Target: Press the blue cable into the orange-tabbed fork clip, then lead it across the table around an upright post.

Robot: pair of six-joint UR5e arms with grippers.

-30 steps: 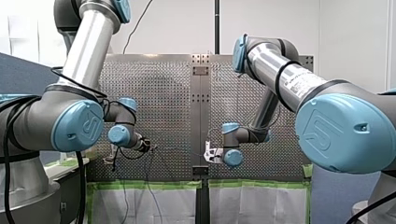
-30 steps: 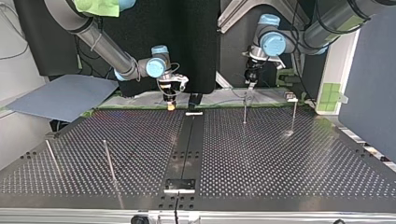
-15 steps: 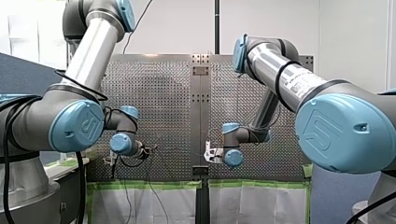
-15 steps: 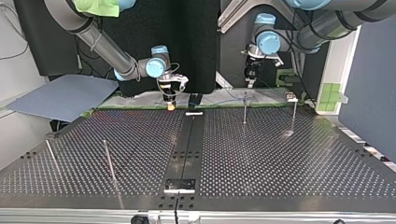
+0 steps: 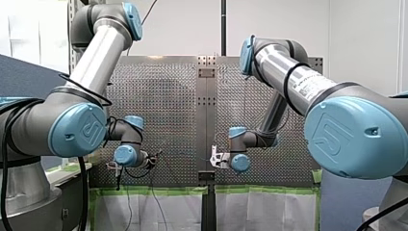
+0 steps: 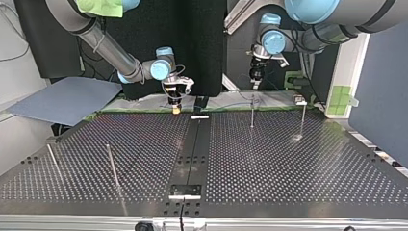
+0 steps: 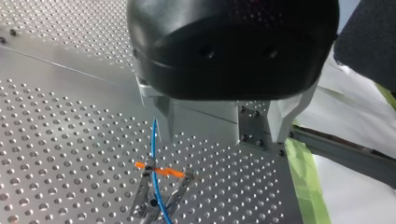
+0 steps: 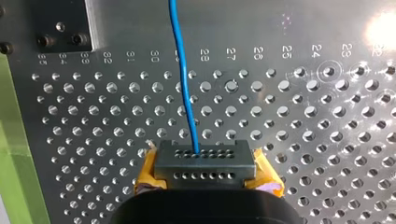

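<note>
My left gripper (image 7: 220,137) is hanging wide open over the fork clip (image 7: 161,171), holding nothing. The clip is sitting just ahead of one of the metal fingers (image 7: 164,121), not under the middle of the gap. The blue cable (image 7: 154,193) is running past that finger and between the clip's prongs, crossing the orange tabs, though I cannot tell how deep it is sitting. Its length is lying square to the line between the two fingers. At the far end my right gripper (image 8: 204,170) is clamping its yellow pads (image 8: 150,175) on a dark plug (image 8: 204,156), with the cable leaving straight ahead of it. In the top view the nearest post (image 6: 252,111) is standing close to where my left gripper is hovering. As my right gripper is holding the cable's end, it is likely the one to be leading it across the table (image 6: 288,163).
</note>
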